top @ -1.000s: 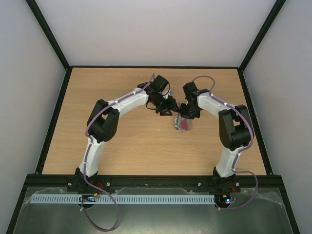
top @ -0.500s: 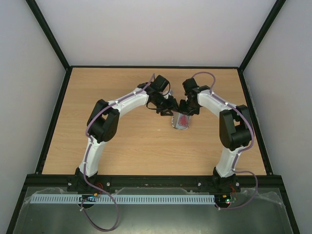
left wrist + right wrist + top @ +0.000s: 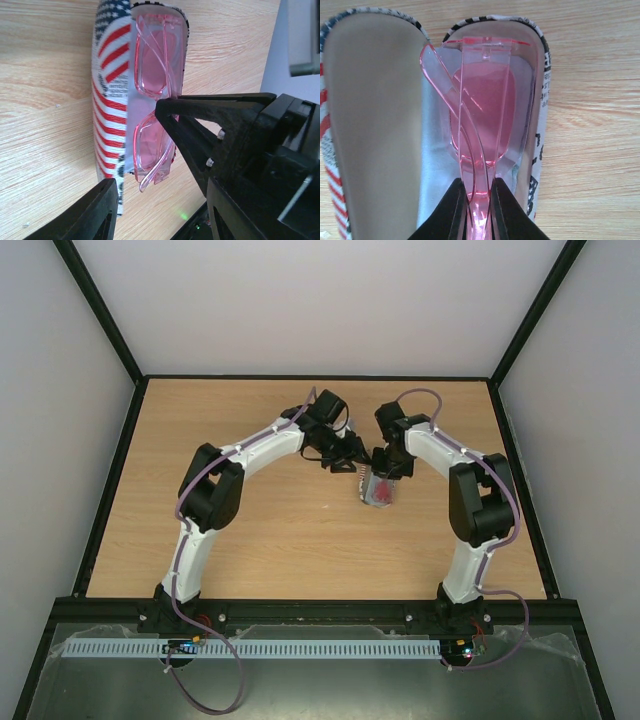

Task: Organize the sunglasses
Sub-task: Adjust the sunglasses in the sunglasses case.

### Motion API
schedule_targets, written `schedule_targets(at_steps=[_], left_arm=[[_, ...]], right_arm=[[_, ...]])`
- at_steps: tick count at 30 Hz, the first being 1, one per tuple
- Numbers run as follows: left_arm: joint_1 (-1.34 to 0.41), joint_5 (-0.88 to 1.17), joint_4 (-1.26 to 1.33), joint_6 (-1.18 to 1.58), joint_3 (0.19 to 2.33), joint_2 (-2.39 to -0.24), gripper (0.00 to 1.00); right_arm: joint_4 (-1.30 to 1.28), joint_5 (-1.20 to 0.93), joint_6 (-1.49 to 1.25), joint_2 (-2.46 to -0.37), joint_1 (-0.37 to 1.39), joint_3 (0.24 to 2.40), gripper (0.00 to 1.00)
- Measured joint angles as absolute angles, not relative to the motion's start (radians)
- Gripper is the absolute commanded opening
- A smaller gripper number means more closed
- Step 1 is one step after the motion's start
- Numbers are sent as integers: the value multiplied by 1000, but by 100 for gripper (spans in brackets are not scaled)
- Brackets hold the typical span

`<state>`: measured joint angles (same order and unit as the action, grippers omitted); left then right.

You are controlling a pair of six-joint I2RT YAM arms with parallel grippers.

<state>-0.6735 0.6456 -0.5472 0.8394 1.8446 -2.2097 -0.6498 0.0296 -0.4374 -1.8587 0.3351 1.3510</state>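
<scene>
Sunglasses (image 3: 481,100) folded, sitting inside the open flag case (image 3: 370,110) mid-table. Right gripper (image 3: 479,210) pinched on both temple arms. Left gripper (image 3: 135,144) spread beside the case, gripping nothing. Remaining, I'd say: let go, close case

Even, diffuse light from above: the table (image 3: 300,540) is brightly lit, with only soft, faint shadows. The top view is sharp throughout, its side walls slanting inward. In the left wrist view, the near black fingers (image 3: 225,110) at lower right are dark and slightly soft. In the right wrist view, the sunglasses (image 3: 480,100) show small bright glints along their edges.
</scene>
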Motion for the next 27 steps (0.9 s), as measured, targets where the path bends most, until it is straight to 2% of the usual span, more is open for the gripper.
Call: schedule_targets(at_steps=[21,27], left_arm=[[-687,648,-532,860,1852,-2214,51],[-689,649,-532,860,1853,-2214,51]], right_arm=[[-599,95,-480,-1868,334,1263,1],[-590,96,-486,-1862,334,1256,9]])
